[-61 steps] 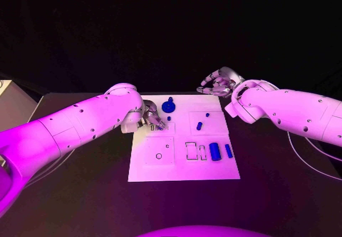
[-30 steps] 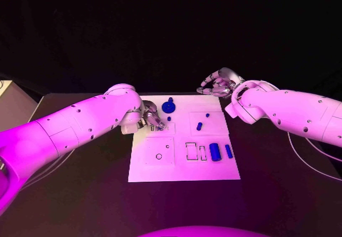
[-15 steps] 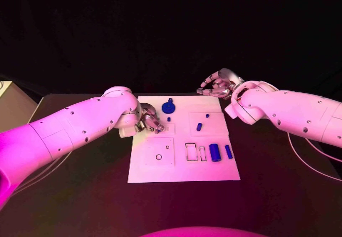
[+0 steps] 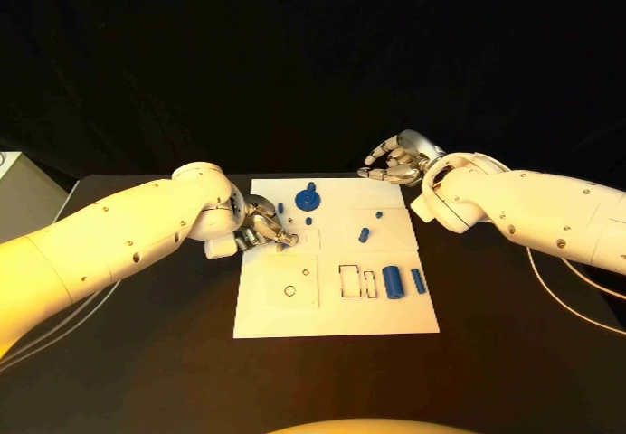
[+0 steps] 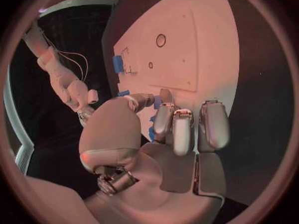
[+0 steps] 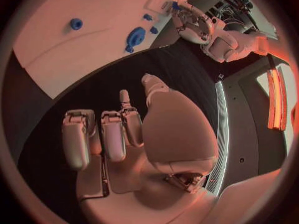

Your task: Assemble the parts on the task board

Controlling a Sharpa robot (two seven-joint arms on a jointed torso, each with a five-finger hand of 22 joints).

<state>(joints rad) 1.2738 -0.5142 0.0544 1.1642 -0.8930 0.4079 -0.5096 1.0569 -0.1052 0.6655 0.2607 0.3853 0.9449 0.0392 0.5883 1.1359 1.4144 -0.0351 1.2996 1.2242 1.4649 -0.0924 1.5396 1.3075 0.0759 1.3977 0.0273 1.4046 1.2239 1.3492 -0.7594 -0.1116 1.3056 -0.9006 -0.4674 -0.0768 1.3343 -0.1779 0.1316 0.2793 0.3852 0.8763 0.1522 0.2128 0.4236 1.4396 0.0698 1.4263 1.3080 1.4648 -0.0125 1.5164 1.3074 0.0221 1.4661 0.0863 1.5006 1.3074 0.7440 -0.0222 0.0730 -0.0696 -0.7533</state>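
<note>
The white task board (image 4: 336, 312) lies mid-table. My left hand (image 4: 261, 226) hovers over its left edge and pinches a small blue part (image 4: 279, 207) at its fingertips; the same part (image 5: 157, 102) shows between thumb and finger in the left wrist view. A blue gear-like part (image 4: 308, 197) stands at the far edge. Two small blue pieces (image 4: 364, 235) sit in the right-hand area. A blue cylinder (image 4: 393, 279) and a blue bar (image 4: 418, 279) lie beside the rectangular slots (image 4: 350, 278). My right hand (image 4: 395, 163) hangs beyond the far right corner, fingers loosely bent, holding nothing.
A round hole (image 4: 289, 291) marks the near-left square of the board. Black table (image 4: 144, 334) surrounds the board on all sides. A pale box (image 4: 11, 185) stands at the far left edge.
My left hand is still near the board's left edge. The small blue peg that lay below the gear is still there, and a blue piece now sits at the fingertips. The right hand stayed put.
</note>
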